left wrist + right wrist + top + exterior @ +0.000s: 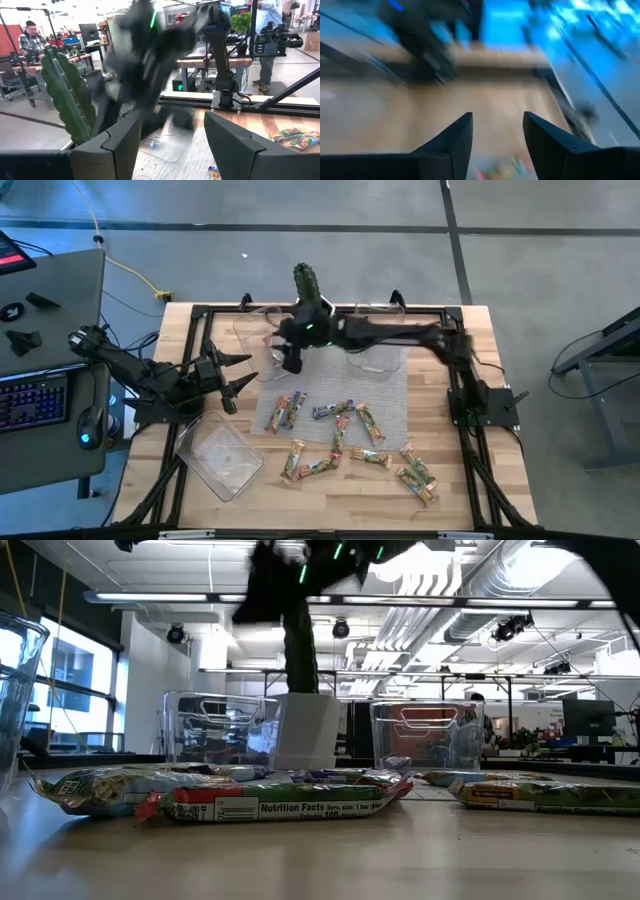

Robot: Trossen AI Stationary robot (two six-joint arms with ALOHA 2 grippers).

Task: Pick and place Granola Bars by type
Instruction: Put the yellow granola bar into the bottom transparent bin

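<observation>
Several granola bars point(335, 435) in shiny wrappers lie flat and scattered on the grey mat point(390, 395) and on the wood nearer the table's front; the low view shows them close up point(280, 802). My right gripper point(290, 363) hangs in the air over the far-left part of the mat, beside a clear tub point(262, 340). Its fingers stand open point(497, 117) with nothing between them. My left gripper point(238, 375) waits at the table's left side, open point(172, 120) and holding nothing.
A second clear tub point(380, 358) stands at the far middle and a third point(220, 458) lies near the front left corner. A green cactus in a white pot point(308, 285) stands at the far edge. A black frame point(465, 380) borders the table.
</observation>
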